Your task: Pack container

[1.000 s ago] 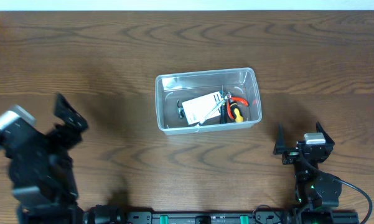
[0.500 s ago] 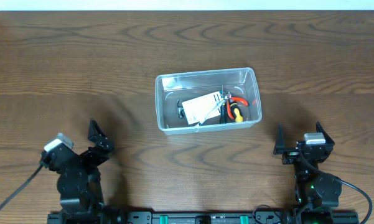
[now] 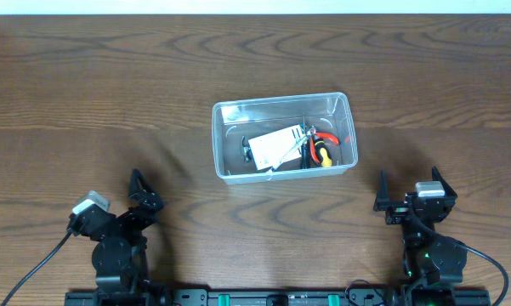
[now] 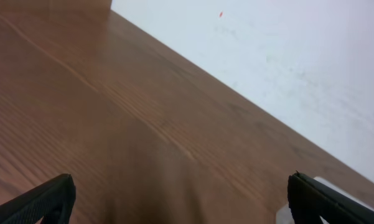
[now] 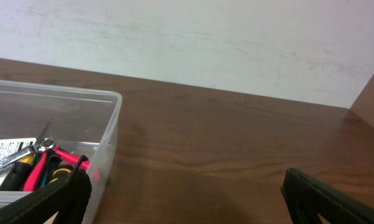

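The clear plastic container (image 3: 284,105) sits at the table's middle. Inside it lie a white card, a silver wrench and red-handled and yellow-handled tools (image 3: 316,146). The right wrist view shows the container's near corner (image 5: 109,134) with the red handles and wrench behind the wall. A pale corner of the container (image 4: 285,215) shows at the bottom right of the left wrist view. My left gripper (image 3: 142,194) is open and empty at the front left, well clear of the container. My right gripper (image 3: 408,187) is open and empty at the front right.
The dark wood table (image 3: 93,93) stretches all around the container. A white wall (image 5: 205,37) rises behind the table's far edge. The arm bases and a cable stand along the front edge.
My left arm has pulled back and lowered to the front left edge, shrinking in the overhead view. The right arm and the container's contents have not moved.
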Available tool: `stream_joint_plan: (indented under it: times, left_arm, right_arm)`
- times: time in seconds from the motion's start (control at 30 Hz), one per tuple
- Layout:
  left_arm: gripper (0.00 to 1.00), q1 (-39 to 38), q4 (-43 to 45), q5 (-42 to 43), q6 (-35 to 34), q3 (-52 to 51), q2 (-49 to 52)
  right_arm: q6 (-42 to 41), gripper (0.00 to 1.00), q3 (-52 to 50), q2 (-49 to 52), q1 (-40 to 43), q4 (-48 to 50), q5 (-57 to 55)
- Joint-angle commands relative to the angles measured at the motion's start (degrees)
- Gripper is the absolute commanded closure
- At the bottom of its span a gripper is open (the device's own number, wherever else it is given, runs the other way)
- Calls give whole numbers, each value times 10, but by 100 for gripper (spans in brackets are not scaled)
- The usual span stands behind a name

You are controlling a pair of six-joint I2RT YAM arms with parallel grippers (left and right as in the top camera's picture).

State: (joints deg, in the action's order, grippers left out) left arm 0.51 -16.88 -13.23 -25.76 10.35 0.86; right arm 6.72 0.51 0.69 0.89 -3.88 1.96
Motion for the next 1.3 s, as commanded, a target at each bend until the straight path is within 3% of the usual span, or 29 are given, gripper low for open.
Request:
stream_joint_plan:
  times: [0.0,0.47,0.67,0.93,1.27]
  left_arm:
    - [2,-5,2,2,-8,-16,-8]
    - [2,-5,1,0,-1,-51,-8]
    - [2,-5,1,2,109,-51,-8]
    - [2,-10,1,15,319,-51,-8]
    - [2,-11,1,19,338,-51,-6]
  right_arm:
    - [6,1,-2,-4,-2,-1,4]
    - [6,1,-2,-4,-2,-1,4]
    - [7,1,-2,-4,-2,-1,4]
    - [7,1,-2,-4,-2,-1,4]
    - [7,1,-2,-4,-2,-1,4]
